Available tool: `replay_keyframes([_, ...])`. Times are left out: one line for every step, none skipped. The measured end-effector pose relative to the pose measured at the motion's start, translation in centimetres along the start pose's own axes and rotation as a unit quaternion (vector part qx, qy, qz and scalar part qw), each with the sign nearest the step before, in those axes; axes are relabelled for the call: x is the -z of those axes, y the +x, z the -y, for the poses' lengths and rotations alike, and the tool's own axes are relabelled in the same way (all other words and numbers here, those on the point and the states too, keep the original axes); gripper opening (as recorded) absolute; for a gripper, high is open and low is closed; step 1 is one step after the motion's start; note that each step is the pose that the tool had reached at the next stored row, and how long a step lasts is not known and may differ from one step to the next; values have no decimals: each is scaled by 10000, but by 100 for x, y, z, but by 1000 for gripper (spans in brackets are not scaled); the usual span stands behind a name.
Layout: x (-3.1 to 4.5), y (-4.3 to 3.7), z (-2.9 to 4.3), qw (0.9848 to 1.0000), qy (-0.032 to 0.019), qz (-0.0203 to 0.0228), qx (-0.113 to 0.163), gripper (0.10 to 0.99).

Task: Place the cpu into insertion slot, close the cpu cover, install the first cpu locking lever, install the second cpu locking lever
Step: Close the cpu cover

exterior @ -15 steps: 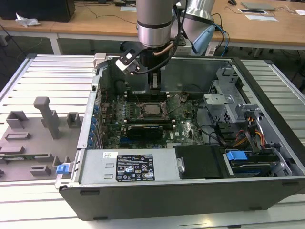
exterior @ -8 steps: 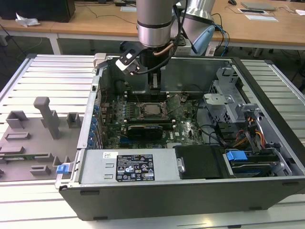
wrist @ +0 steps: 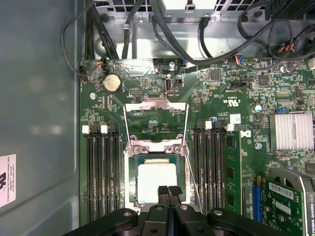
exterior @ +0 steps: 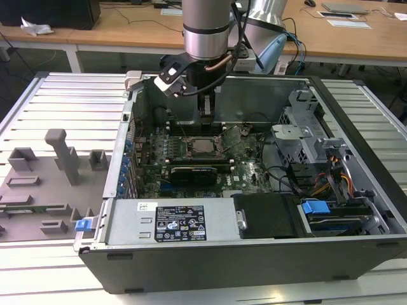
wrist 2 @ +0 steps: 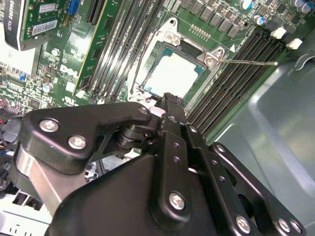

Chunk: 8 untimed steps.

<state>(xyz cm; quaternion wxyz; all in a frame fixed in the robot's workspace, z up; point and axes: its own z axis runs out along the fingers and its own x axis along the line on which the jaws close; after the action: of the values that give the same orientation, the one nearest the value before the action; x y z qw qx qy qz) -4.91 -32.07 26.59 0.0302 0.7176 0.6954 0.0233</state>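
First wrist view: cpu (wrist: 156,178) just beside closed fingers (wrist: 163,193).

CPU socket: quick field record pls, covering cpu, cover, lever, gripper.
cpu: seated in the insertion slot, metal top up
cpu cover: looks open, standing up beyond the cpu
locking lever: thin rod sticking out over the memory slots, looks unlatched
gripper: shut, holding nothing, tips just over the cpu's edge

Robotics lab or test workshop, robot arm (exterior: 206,32) above an open desktop computer case (exterior: 254,254), workbench of aluminium slats (exterior: 70,95), grey part fixtures (exterior: 63,155), wooden office desks (exterior: 114,28) behind, trailing cables (exterior: 296,44), possibly a laptop (exterior: 343,7)
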Motion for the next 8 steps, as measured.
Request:
replay_keyframes([0, 0, -7, 10000, 0, 1, 0, 106])
replay_keyframes([-2, 1, -23, 10000, 0, 0, 0, 106])
replay_keyframes([-3, 1, -43, 10000, 1, 0, 1, 106])
replay_keyframes([-4, 2, -52, 10000, 1, 0, 0, 106])
replay_keyframes([-5, 2, -62, 10000, 2, 0, 0, 106])
replay_keyframes([-6, 3, -82, 10000, 3, 0, 0, 106])
replay_keyframes([-8, 4, -104, 10000, 5, 0, 0, 106])
replay_keyframes([-9, 4, -122, 10000, 6, 0, 0, 106])
